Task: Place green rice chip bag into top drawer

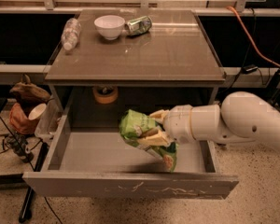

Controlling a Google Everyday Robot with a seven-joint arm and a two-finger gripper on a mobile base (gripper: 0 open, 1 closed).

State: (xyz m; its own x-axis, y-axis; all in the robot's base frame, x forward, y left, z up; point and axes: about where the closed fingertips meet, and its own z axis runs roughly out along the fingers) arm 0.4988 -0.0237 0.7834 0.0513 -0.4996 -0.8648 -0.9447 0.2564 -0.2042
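The cream two-finger tool (pixel 155 126) pinched the crinkly light-green foil rice chip bag (pixel 133 124) between its fingers. The bag drooped beneath the tool, over the open grey metal top drawer (pixel 130 185) below.

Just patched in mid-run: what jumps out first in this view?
The robot's gripper, clamped on a crinkly light-green foil chip bag, hangs over the open wide grey metal drawer. Behind, on the brown tabletop, sit a white bowl, a dented green can and a clear plastic bottle.
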